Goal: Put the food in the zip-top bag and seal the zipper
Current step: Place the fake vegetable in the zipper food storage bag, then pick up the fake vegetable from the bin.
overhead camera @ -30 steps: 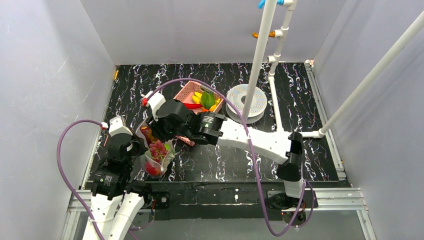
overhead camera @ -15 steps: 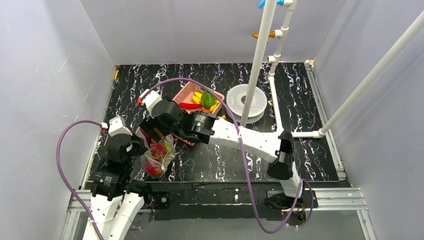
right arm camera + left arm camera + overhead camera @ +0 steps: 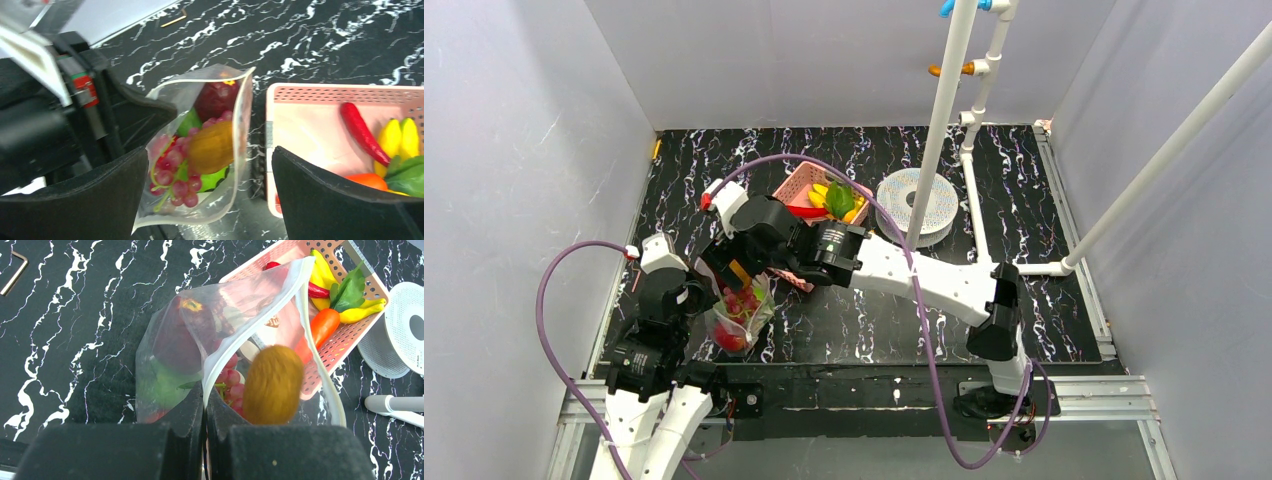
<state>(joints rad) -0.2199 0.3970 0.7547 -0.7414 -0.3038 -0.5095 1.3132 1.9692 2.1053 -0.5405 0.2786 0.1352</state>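
Finding: the task is roughly half done. On the black, white-veined table top (image 3: pixel 904 320), the pink perforated plastic basket (image 3: pixel 320 90) lies just right of the clear, floppy, white-dotted zip-top bag (image 3: pixel 243 125), which stands at the near left, mouth up and gaping.

My right gripper (image 3: pixel 210 155) hangs over that mouth, fingers spread wide and empty. My left gripper (image 3: pixel 205 390) has its fingers pressed together, pinching the bag's near rim.

In the bag I count:
- a glossy dark red apple (image 3: pixel 216 97)
- a green leafy piece (image 3: pixel 187 122)
- a matt brown-orange oval fruit (image 3: pixel 272 385), lying on knobbly purple grapes (image 3: pixel 172 175)

In the basket lie:
- a smooth orange carrot (image 3: pixel 322 325)
- curved yellow pieces (image 3: pixel 397 137)
- a green leaf (image 3: pixel 350 290)
- a slim red chili (image 3: pixel 362 132)

The zipper (image 3: pixel 281 287), a thin pale strip, is unsealed. I judge that these pieces are left to move, then the sealing.
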